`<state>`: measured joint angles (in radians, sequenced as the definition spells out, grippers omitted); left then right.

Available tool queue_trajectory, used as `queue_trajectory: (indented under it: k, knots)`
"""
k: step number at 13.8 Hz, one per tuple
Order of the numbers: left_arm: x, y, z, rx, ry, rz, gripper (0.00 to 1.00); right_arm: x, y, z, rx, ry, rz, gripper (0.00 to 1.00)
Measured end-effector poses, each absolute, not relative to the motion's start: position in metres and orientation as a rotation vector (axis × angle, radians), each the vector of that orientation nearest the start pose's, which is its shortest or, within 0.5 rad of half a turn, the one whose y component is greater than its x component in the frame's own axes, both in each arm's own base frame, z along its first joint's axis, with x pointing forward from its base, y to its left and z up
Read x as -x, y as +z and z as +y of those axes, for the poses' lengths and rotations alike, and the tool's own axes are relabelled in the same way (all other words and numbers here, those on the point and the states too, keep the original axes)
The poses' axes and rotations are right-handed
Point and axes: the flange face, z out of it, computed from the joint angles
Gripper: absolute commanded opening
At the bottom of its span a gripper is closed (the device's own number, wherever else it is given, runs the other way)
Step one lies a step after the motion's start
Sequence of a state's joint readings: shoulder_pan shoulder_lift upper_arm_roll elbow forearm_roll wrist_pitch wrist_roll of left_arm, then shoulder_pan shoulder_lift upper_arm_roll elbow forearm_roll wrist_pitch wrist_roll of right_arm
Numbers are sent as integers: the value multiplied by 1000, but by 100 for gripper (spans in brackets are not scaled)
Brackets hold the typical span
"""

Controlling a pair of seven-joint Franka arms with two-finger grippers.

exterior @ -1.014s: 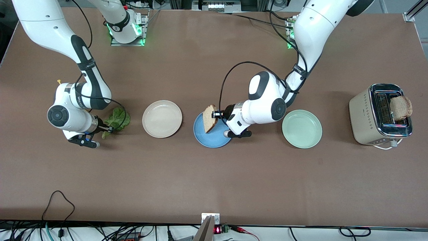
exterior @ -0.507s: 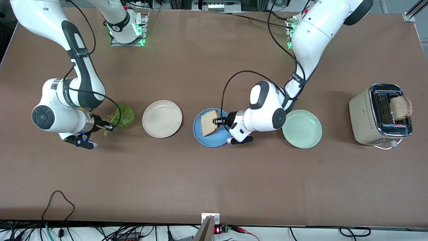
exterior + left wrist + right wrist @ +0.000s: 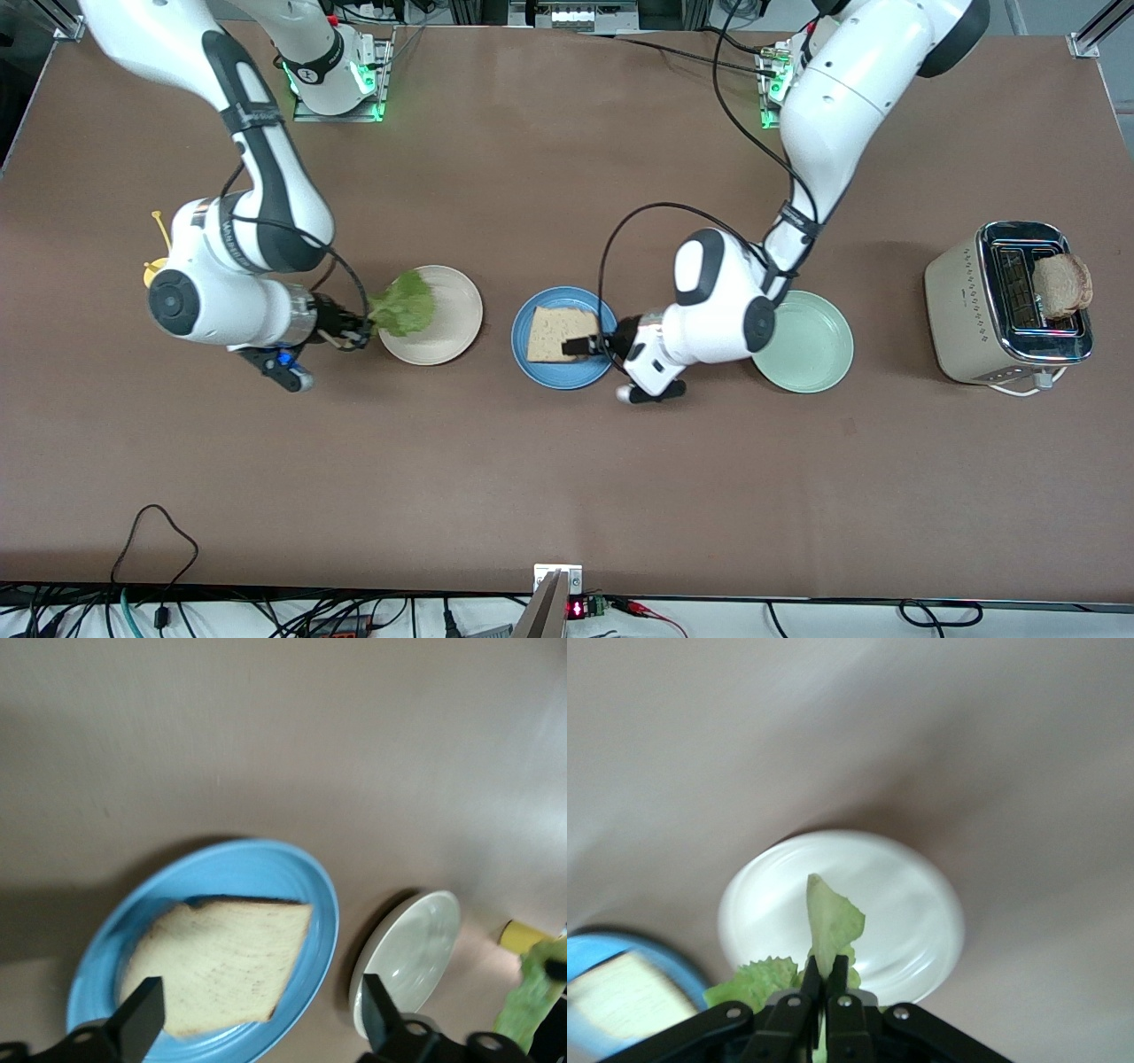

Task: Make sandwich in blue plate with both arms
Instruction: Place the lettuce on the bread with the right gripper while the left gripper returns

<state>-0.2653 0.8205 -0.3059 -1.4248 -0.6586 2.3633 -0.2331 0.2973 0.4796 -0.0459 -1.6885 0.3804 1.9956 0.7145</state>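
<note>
My left gripper [image 3: 592, 345], jaws spread wide, sits at the blue plate [image 3: 523, 353], mid-frame in the front view. The bread slice [image 3: 560, 334] lies flat on it, square to the frame. My right gripper [image 3: 361, 334] pinches the lettuce leaf [image 3: 404, 304], its length slanting up-frame over the cream plate [image 3: 452, 328].

A wide matte brown tabletop [image 3: 496, 478] fills the scene under even light. Loose black cables [image 3: 151, 532] trail along its edge nearest the front camera. Green lights [image 3: 292, 84] glow at the opposite edge.
</note>
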Motion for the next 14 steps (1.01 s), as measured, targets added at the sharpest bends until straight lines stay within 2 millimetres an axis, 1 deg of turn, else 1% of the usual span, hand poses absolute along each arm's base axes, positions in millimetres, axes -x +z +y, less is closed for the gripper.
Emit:
queue_trajectory:
  k: [1, 2, 3, 4, 5, 7, 9, 10, 11, 12, 13, 14]
  knots:
    - [-654, 256, -358, -2419, -185, 270, 100, -625, 317, 207, 2710, 449, 991, 3]
    - [-657, 276, -352, -2425, -183, 236, 100, -621, 323, 228, 2663, 472, 1052, 3]
    - [-657, 296, -345, -2453, -189, 190, 100, -617, 325, 244, 2625, 499, 1102, 3]
    - [-658, 316, -333, -2501, -190, 141, 100, -611, 324, 262, 2583, 524, 1153, 3]
    - [-660, 335, -316, -2558, -187, 100, 100, -607, 320, 281, 2534, 534, 1208, 3]
    - [-666, 370, -271, -2687, -167, 44, 100, -598, 305, 320, 2456, 528, 1304, 3]
    - [-674, 394, -214, -2825, -134, 28, 100, -588, 281, 356, 2412, 476, 1382, 4]
    - [-678, 405, -181, -2892, -121, 38, 100, -585, 268, 371, 2395, 444, 1415, 5]
    - [-680, 416, -151, -2945, -107, 52, 100, -583, 255, 383, 2386, 425, 1437, 18]
    - [-680, 428, -129, -2992, -93, 60, 100, -584, 245, 390, 2381, 417, 1450, 46]
    - [-678, 442, -111, -3048, -77, 55, 100, -587, 237, 392, 2380, 417, 1458, 95]
    - [-675, 457, -98, -3105, -52, 38, 100, -590, 232, 392, 2381, 415, 1462, 100]
